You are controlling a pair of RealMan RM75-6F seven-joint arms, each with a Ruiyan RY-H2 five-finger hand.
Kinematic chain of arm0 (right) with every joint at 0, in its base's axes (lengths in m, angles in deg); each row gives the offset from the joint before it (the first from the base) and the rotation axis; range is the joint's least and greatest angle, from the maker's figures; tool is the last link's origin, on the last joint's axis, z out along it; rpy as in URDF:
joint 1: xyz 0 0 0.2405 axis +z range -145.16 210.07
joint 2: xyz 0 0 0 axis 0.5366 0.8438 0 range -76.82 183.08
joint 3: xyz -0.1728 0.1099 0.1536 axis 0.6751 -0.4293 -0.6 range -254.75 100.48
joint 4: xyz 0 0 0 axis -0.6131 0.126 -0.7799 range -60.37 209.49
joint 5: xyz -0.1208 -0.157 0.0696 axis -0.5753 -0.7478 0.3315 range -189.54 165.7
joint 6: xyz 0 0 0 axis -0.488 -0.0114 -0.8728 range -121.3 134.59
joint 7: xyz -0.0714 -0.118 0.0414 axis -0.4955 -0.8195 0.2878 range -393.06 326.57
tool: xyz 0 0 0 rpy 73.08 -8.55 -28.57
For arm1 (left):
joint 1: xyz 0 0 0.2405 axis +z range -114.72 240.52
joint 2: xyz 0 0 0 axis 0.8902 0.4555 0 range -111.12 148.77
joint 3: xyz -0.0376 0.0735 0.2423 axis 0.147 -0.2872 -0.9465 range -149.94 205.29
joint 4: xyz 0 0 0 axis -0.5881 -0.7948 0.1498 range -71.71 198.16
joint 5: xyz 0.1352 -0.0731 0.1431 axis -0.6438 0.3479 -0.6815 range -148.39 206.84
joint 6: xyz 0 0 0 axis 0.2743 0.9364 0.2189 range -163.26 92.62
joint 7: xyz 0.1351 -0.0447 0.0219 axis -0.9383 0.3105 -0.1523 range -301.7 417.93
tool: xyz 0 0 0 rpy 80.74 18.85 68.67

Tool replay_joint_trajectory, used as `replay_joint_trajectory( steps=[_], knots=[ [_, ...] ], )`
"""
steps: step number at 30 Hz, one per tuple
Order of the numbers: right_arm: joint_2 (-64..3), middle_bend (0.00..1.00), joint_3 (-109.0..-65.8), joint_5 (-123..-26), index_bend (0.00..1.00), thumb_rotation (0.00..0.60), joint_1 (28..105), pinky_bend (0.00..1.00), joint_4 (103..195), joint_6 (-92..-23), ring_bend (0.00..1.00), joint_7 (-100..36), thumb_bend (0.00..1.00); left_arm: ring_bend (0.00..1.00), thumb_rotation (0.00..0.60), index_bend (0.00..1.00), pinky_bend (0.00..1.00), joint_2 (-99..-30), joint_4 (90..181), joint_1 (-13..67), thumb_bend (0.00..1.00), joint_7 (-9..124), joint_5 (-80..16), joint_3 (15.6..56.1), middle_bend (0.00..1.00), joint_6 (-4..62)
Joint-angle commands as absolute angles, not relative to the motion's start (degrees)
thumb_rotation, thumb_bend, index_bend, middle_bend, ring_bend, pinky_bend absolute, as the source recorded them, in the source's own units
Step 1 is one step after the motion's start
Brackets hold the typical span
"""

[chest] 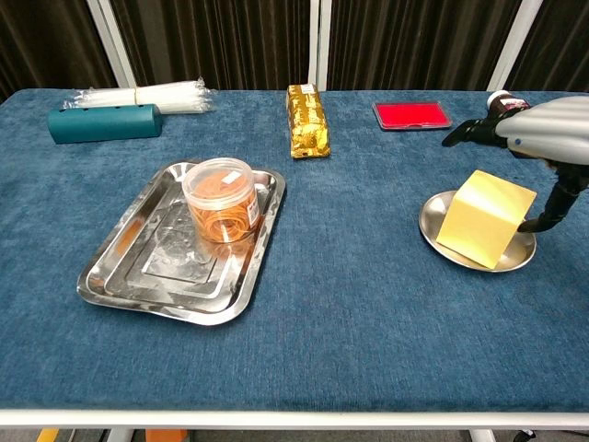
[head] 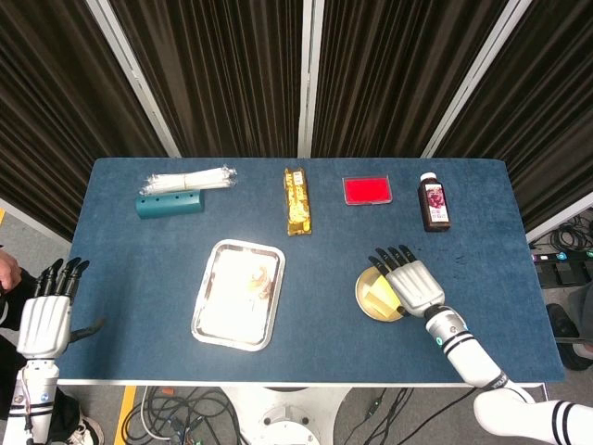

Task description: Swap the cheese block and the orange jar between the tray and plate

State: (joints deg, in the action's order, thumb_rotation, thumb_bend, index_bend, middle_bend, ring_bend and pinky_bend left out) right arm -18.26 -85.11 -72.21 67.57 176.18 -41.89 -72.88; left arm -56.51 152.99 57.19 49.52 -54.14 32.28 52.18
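Orange jar [chest: 221, 199] stands upright toward the far right of the tray [chest: 120, 276], untouched; the left hand [head: 46, 320] hangs off the table's left edge, fingers straight and slightly apart, empty. Further right, the cheese block [chest: 485, 217] sits on the plate [chest: 433, 221], with the right hand [head: 412, 283] spread just over it, holding nothing. A sound grasp likely needs fingers closing on 2 opposite faces, lifting straight up without dragging the plate.

I saw the jar [chest: 221, 199] in the tray [chest: 138, 267] at frame left, the cheese [chest: 485, 217] on the plate [chest: 437, 226] at right, my right hand [head: 410, 282] over it.
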Motion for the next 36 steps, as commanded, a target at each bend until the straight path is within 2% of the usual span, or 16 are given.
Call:
replay_joint_trajectory(
  steps=[1, 3, 5, 9, 11, 14, 17, 24, 29, 36],
  knots=[
    [-19.6, 0.0, -83.7, -68.9, 0.0, 0.6, 69.9, 0.0, 176.0, -41.2, 0.0, -75.7, 0.09, 0.0, 0.6, 0.13, 0.1, -56.6, 152.8, 57.1, 0.0, 49.7, -54.0, 32.3, 0.08, 52.0],
    [-20.4, 0.04, -83.1, -68.3, 0.0, 0.6, 70.5, 0.0, 175.6, -41.8, 0.0, -76.3, 0.1, 0.0, 0.6, 0.13, 0.1, -56.7, 152.6, 57.1, 0.0, 49.7, -54.0, 32.4, 0.08, 52.0],
    [-21.2, 0.13, -82.5, -68.3, 0.03, 0.6, 70.7, 0.0, 175.3, -42.7, 0.0, -76.1, 0.11, 0.0, 0.6, 0.13, 0.11, -56.9, 152.4, 57.0, 0.0, 49.7, -54.0, 32.5, 0.08, 52.0],
    [-22.0, 0.32, -81.6, -69.2, 0.28, 0.6, 70.7, 0.0, 174.6, -44.3, 0.0, -75.4, 0.13, 0.0, 0.6, 0.13, 0.1, -56.9, 152.3, 57.1, 0.0, 49.8, -53.9, 32.4, 0.08, 52.0],
    [-22.1, 0.39, -81.4, -70.2, 0.37, 0.6, 70.5, 0.0, 174.5, -45.5, 0.01, -74.5, 0.14, 0.0, 0.6, 0.13, 0.11, -56.9, 152.3, 57.1, 0.0, 50.0, -54.0, 32.4, 0.08, 52.0],
    [-22.0, 0.45, -81.2, -71.9, 0.45, 0.6, 70.0, 0.0, 174.3, -46.9, 0.04, -72.9, 0.16, 0.0, 0.6, 0.13, 0.11, -56.9, 152.2, 57.1, 0.0, 50.0, -54.0, 32.4, 0.08, 51.9],
    [-21.3, 0.46, -81.3, -73.4, 0.47, 0.6, 69.9, 0.0, 174.7, -48.0, 0.05, -71.3, 0.16, 0.0, 0.6, 0.13, 0.11, -57.0, 152.2, 57.1, 0.0, 50.0, -54.0, 32.4, 0.08, 51.8],
    [-20.4, 0.46, -84.9, -77.7, 0.48, 0.6, 71.8, 0.0, 175.9, -50.0, 0.06, -67.9, 0.16, 0.0, 0.6, 0.13, 0.11, -57.0, 152.2, 57.0, 0.0, 50.0, -54.2, 32.4, 0.08, 52.0],
    [-25.0, 0.45, -87.8, -77.1, 0.47, 0.6, 75.9, 0.0, 171.9, -48.6, 0.06, -68.3, 0.15, 0.0, 0.6, 0.13, 0.1, -57.1, 152.0, 57.1, 0.0, 50.2, -54.3, 32.4, 0.08, 52.2],
    [-32.5, 0.45, -89.4, -71.5, 0.46, 0.6, 82.8, 0.0, 163.7, -43.0, 0.06, -71.8, 0.16, 0.0, 0.6, 0.13, 0.1, -56.9, 151.4, 57.4, 0.0, 51.1, -54.1, 32.3, 0.08, 52.3]
  ],
)
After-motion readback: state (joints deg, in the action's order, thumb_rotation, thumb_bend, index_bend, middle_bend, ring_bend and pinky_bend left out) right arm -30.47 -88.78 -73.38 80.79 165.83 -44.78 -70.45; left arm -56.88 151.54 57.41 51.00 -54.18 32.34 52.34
